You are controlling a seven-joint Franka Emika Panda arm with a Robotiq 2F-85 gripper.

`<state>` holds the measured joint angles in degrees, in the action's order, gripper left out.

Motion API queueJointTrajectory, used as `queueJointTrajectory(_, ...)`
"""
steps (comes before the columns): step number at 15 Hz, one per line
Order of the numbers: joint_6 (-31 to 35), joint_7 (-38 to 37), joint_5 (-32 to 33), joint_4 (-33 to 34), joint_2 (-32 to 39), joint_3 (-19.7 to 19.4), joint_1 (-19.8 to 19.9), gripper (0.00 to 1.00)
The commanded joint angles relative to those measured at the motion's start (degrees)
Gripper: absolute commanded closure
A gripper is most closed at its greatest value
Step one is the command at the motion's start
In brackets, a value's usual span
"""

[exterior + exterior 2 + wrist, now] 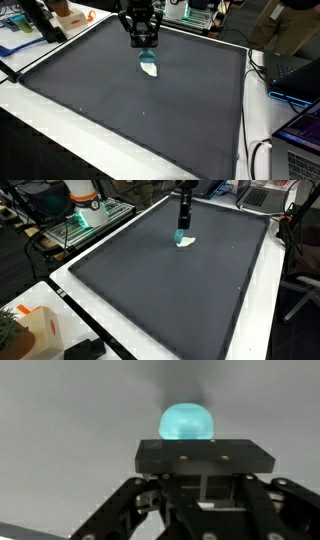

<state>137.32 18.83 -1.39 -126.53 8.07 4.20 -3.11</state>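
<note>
The arm reaches straight down, its pincer point(144, 47) closed on a small turquoise object point(149, 68) — the object's lower end is above a white piece on the dark mat point(160, 290) on the desk point(262, 310).

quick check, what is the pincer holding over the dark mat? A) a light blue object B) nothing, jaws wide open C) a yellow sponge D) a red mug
A: the pincer is shut on the light blue object above the dark mat; the wrist view shows its turquoise rounded end.
</note>
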Motion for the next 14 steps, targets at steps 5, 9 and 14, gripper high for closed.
queueJointTrajectory(5,-4.4,2.3,-2.4,0.9,0.2,0.5,1.3,0.78)
queueJointTrajectory(9,-8.9,5.2,-3.1,-2.7,-10.0,1.5,0.3,0.78)
queueJointTrajectory(14,-4.2,-1.2,0.1,-7.4,-19.7,1.4,-1.4,0.78)
